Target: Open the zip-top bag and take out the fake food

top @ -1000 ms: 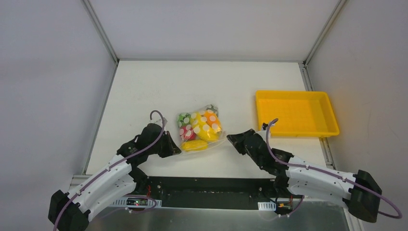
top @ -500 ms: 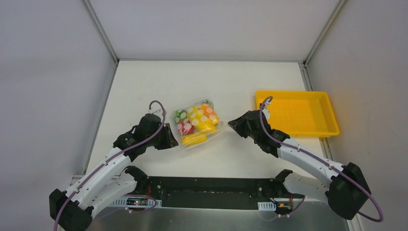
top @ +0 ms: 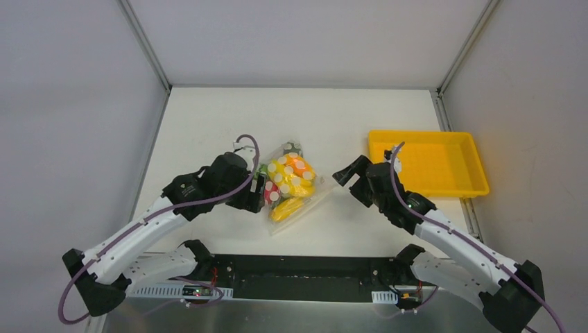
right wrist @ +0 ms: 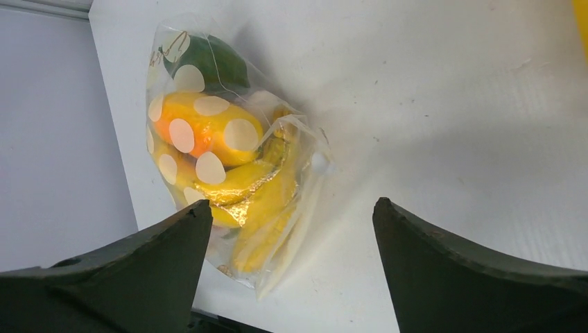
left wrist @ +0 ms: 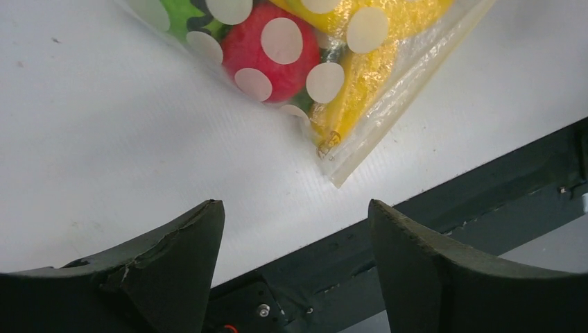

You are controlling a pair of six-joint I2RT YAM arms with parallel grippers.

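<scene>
Right now the left gripper (top: 255, 190) has its two fingers spread wide with nothing between them. In the left wrist view the gripper (left wrist: 295, 208) is over bare white table (left wrist: 104, 139), and the near corner of the zip-top bag (left wrist: 367, 111) lies just ahead of the fingertips. From above, this gripper sits at the bag's left edge; whether it touches the plastic cannot be told.

The right gripper (top: 349, 182) is also spread wide and holds nothing. It is on the other side of the bag, near it but apart from it, with its open fingers turned towards it. In the right wrist view the gripper (right wrist: 291, 205) frames the bag (right wrist: 229, 152) between its two dark fingers.

The bag (top: 288, 187) lies on the table (top: 208, 125) between the two grippers, near the front edge. It is clear plastic printed with white dots, and the fake food (top: 291, 182) is inside it. The left wrist view shows a red piece (left wrist: 270, 52) beside a yellow piece (left wrist: 360, 76), with a bit of green (left wrist: 184, 14) at the top edge. The right wrist view shows an orange piece (right wrist: 208, 128), a green piece (right wrist: 208, 59) beyond it, and long yellow pieces (right wrist: 263, 208) nearer the camera.

A yellow tray (top: 430, 191) stands on the table to the right, just beyond the right gripper and well apart from the bag.
</scene>
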